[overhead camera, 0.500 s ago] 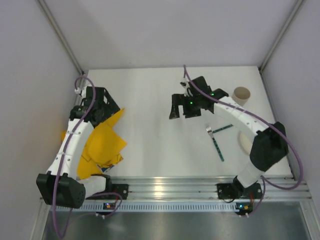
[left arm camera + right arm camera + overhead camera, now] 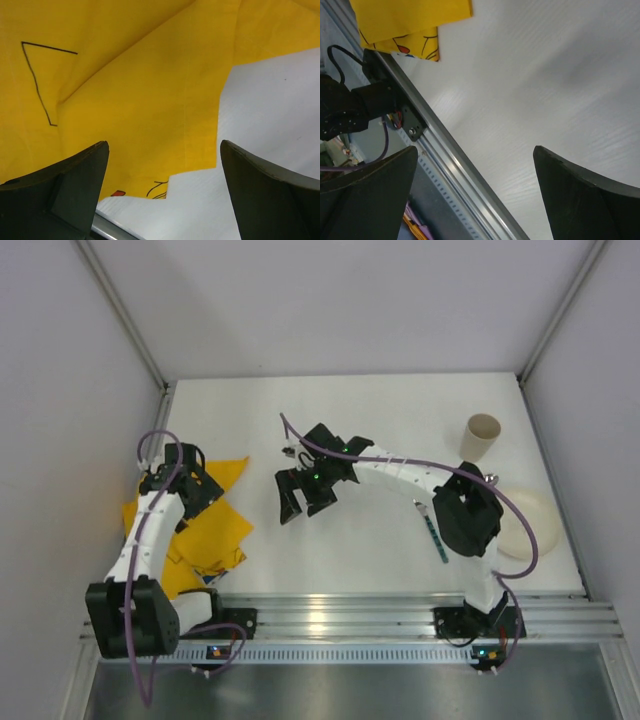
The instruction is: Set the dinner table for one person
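The white dinner table carries a crumpled yellow cloth with a cartoon print at the left. My left gripper hangs open and empty just above the cloth; in the left wrist view the cloth and bare table lie below its fingers. My right gripper is open and empty over bare table, right of the cloth. In the right wrist view the cloth's corner shows at the top left. A beige cup, a cream plate and teal-handled cutlery lie at the right.
The right arm's elbow hangs over the cutlery and hides part of it. The aluminium rail runs along the near table edge, also in the right wrist view. Grey walls close the table at the left, back and right.
My right arm has swung left, from the table's middle right to beside the cloth, uncovering the plate. My left gripper has moved a little nearer over the cloth.
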`<state>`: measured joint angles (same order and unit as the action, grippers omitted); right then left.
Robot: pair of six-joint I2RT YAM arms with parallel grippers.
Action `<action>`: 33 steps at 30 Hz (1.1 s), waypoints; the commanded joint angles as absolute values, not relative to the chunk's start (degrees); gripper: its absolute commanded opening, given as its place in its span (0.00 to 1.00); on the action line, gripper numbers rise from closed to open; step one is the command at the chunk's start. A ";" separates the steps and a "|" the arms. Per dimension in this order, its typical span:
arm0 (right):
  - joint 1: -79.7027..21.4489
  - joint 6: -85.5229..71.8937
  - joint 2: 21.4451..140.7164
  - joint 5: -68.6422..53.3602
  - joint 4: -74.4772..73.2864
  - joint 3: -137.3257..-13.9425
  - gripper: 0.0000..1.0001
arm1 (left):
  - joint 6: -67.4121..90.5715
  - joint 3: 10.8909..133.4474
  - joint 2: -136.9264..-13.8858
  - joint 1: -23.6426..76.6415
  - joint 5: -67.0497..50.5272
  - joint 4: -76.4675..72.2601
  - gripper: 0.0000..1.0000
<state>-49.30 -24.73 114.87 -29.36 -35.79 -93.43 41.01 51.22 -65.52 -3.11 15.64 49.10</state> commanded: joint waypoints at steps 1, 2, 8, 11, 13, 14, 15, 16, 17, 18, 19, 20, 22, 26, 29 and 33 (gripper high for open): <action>-48.87 -24.26 109.78 -29.98 -36.03 -89.92 1.00 | 38.15 52.55 -72.75 -4.39 12.66 40.70 0.98; -48.87 -23.74 108.47 -29.36 -37.34 -88.35 1.00 | 37.36 54.30 -74.77 -4.39 12.05 39.65 0.97; -48.95 -20.83 102.14 -25.05 -39.81 -80.35 1.00 | 38.14 58.52 -85.86 -2.39 10.80 34.63 0.88; -48.78 -20.39 99.07 -23.29 -39.99 -76.22 1.00 | 38.93 61.77 -91.30 1.39 15.18 36.29 0.83; -48.78 -20.04 97.74 -22.15 -40.08 -74.45 1.00 | 39.46 63.01 -93.68 2.54 17.04 37.52 0.78; -48.69 -19.52 96.52 -21.80 -39.99 -72.79 1.00 | 39.98 63.89 -95.61 3.42 18.36 37.96 0.77; -48.60 -19.34 95.98 -21.19 -40.16 -72.08 1.00 | 40.34 64.16 -96.15 3.69 18.72 38.32 0.73; -48.34 -19.16 95.02 -20.75 -40.25 -71.55 1.00 | 40.86 64.60 -96.67 4.21 19.07 38.58 0.69; -48.08 -18.55 94.66 -20.48 -40.51 -70.67 1.00 | 41.22 64.77 -97.64 4.48 19.86 38.93 0.67; -47.90 -18.28 94.40 -20.04 -40.60 -70.40 1.00 | 41.57 64.95 -97.91 4.66 21.17 39.37 0.64; -47.64 -17.93 94.05 -19.87 -40.69 -70.05 1.00 | 41.75 64.95 -98.35 4.83 21.70 39.72 0.64; -47.20 -17.58 93.61 -19.78 -40.95 -69.53 1.00 | 42.18 64.95 -98.44 4.92 22.41 40.51 0.64; -46.85 -16.79 93.25 -19.69 -40.87 -68.91 1.00 | 42.63 64.86 -98.35 4.92 24.69 41.39 0.66; -46.23 -15.82 92.46 -19.95 -40.61 -66.98 1.00 | 42.71 63.73 -97.47 4.83 26.10 41.57 0.68; -46.06 -15.30 92.55 -20.04 -40.61 -66.45 1.00 | 42.37 62.67 -97.82 4.83 25.67 40.78 0.60; -45.79 -14.68 92.29 -19.95 -40.87 -65.83 1.00 | 41.40 61.70 -100.37 4.83 22.59 38.24 0.28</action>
